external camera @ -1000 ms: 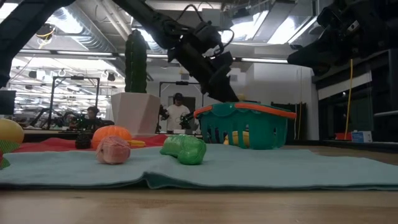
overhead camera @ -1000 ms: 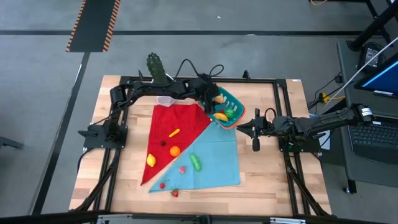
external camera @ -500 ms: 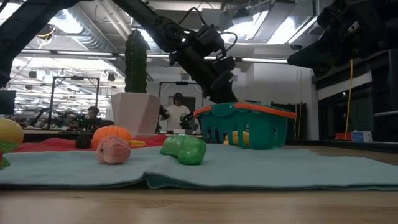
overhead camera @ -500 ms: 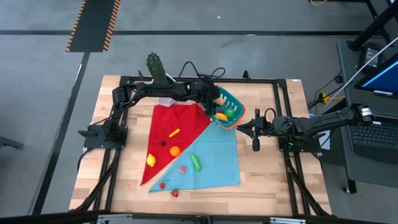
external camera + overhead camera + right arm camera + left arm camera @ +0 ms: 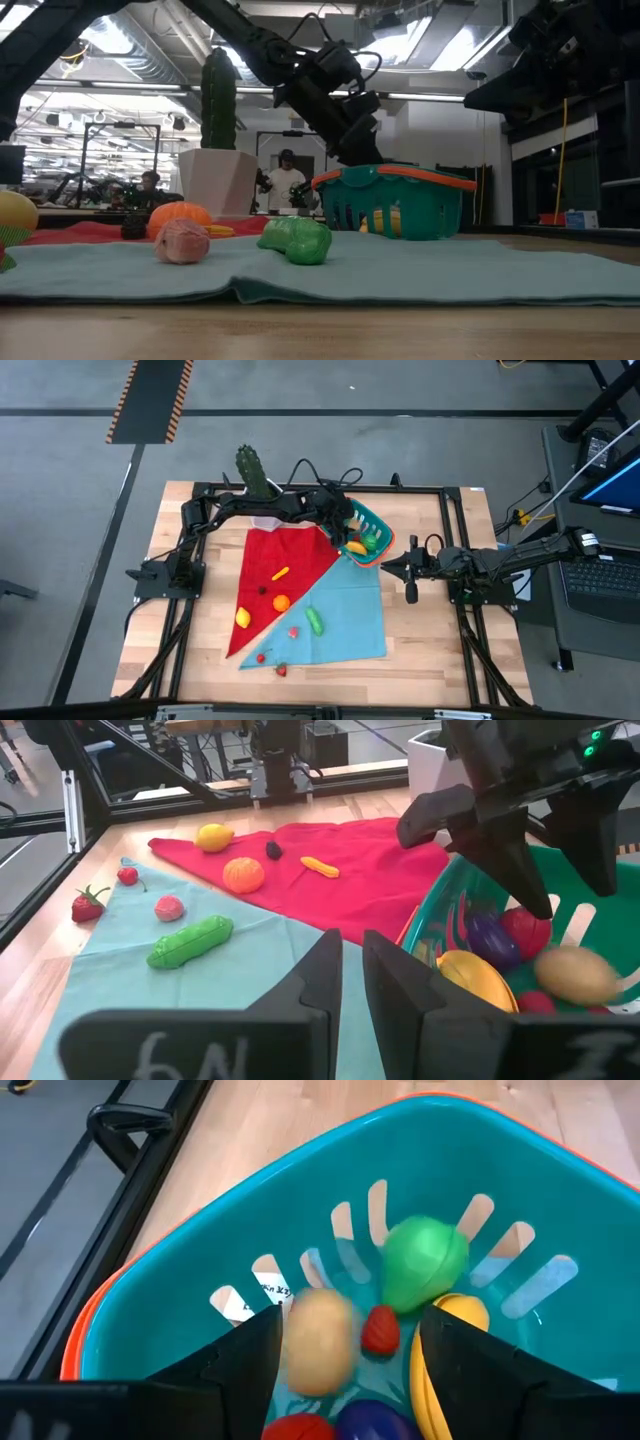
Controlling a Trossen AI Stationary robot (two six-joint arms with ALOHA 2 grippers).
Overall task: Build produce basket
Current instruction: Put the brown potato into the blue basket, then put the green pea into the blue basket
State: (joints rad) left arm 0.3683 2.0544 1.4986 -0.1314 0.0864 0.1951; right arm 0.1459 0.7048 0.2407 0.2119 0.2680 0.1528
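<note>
The teal basket (image 5: 362, 536) with its orange rim is sitting at the far right corner of a red cloth (image 5: 280, 570) and a blue cloth (image 5: 340, 620), already holding a green fruit (image 5: 424, 1262), a tan potato-like piece (image 5: 318, 1342), a small red berry (image 5: 379, 1330), a yellow banana (image 5: 440, 1370) and a purple eggplant (image 5: 492, 935). The left gripper (image 5: 340, 520) is hanging just above the basket's far-left rim, its fingers (image 5: 240, 1370) standing apart and gripping nothing, with the tan piece showing blurred between them, inside the basket.

On the cloths, more produce is lying loose: a carrot (image 5: 281, 573), an orange (image 5: 281, 602), a lemon (image 5: 243, 618), a green cucumber (image 5: 316, 622), a pinkish piece (image 5: 293, 631) and a strawberry (image 5: 281, 670) at the near edge.

The right gripper (image 5: 386, 568) is waiting just right of the basket, above the bare wooden table (image 5: 430, 650), its fingers nearly together and empty. A white pot with a cactus (image 5: 219, 150) is standing at the far left.
</note>
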